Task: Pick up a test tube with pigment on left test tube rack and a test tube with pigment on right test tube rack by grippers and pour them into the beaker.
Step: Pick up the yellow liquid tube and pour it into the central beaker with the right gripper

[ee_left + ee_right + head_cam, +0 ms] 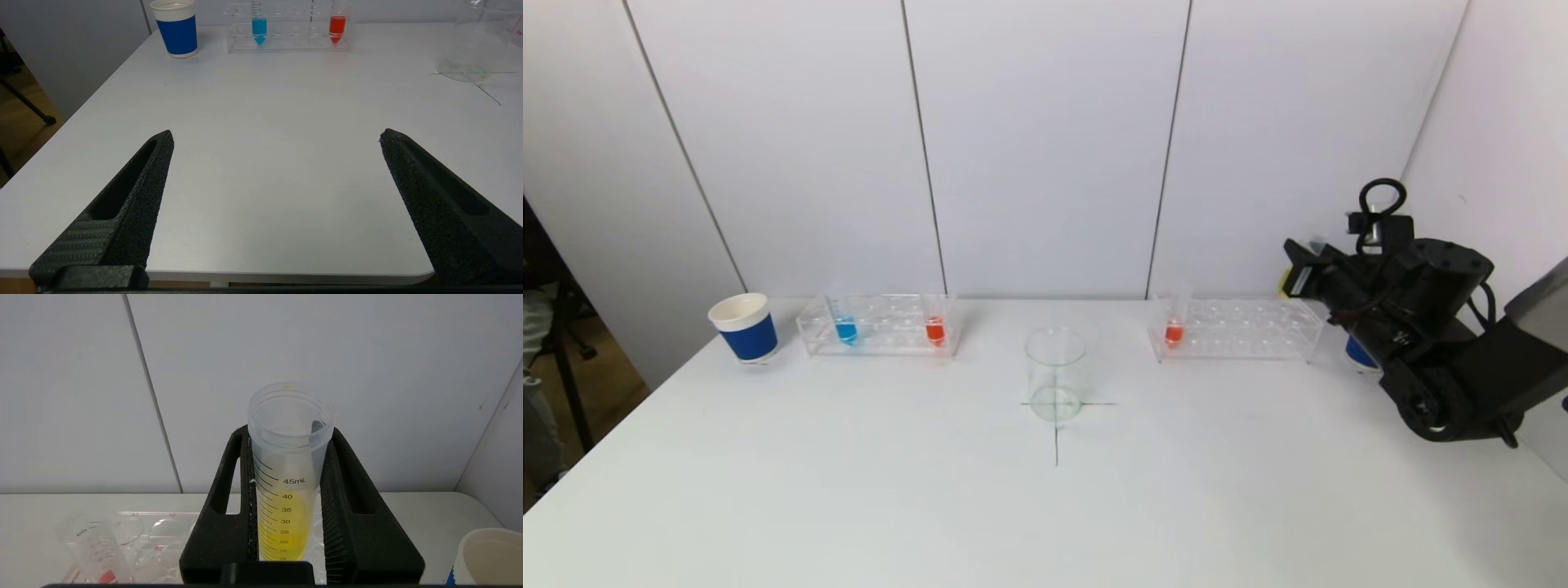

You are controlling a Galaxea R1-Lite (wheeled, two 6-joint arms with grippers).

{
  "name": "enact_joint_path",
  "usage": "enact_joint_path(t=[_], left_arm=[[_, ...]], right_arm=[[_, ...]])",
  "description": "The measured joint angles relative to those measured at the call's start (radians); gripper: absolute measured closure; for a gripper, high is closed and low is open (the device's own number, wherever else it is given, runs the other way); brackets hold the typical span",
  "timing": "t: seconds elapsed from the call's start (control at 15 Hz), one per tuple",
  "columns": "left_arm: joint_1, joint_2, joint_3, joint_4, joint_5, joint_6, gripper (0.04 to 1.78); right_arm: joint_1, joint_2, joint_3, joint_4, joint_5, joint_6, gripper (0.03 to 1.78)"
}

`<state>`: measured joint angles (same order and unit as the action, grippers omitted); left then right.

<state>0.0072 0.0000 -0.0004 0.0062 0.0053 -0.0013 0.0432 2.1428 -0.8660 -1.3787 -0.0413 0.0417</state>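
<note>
1. Holding a yellow-pigment test tube [286, 486] upright, my right gripper [288, 498] is clamped on its sides; it hangs at the far right end of the right test tube rack [1241, 331], above the table [1045, 506].
2. My left gripper [277, 139] is spread wide and empty, well above the near left part of the table, well apart from the left test tube rack [882, 327].
3. Left rack: a blue-pigment tube [845, 327] and a red-pigment tube [935, 328] stand in it, untouched.
4. Right rack: one orange-red tube [1174, 331] stands at its left end.
5. The beaker [1055, 374] stands on the cross mark at the table's centre and looks empty.
6. Progress, as I judge it: one pick done; the left pick and both pours are left.
</note>
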Motion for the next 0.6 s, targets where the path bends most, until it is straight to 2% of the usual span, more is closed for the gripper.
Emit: enact_joint_path(t=[0.27,0.47,0.6], left_arm=[[0.000,0.000,0.000,0.000,0.000,0.000,0.06],[0.000,0.000,0.000,0.000,0.000,0.000,0.06],[0.000,0.000,0.000,0.000,0.000,0.000,0.06]], right_arm=[[0.040,-0.066,-0.046,0.087,0.013,-0.034,1.32],[0.060,-0.085,-0.118,0.098,0.016,-0.120,1.32],[0.079,-0.099,-0.164,0.137,0.024,-0.146,1.32]])
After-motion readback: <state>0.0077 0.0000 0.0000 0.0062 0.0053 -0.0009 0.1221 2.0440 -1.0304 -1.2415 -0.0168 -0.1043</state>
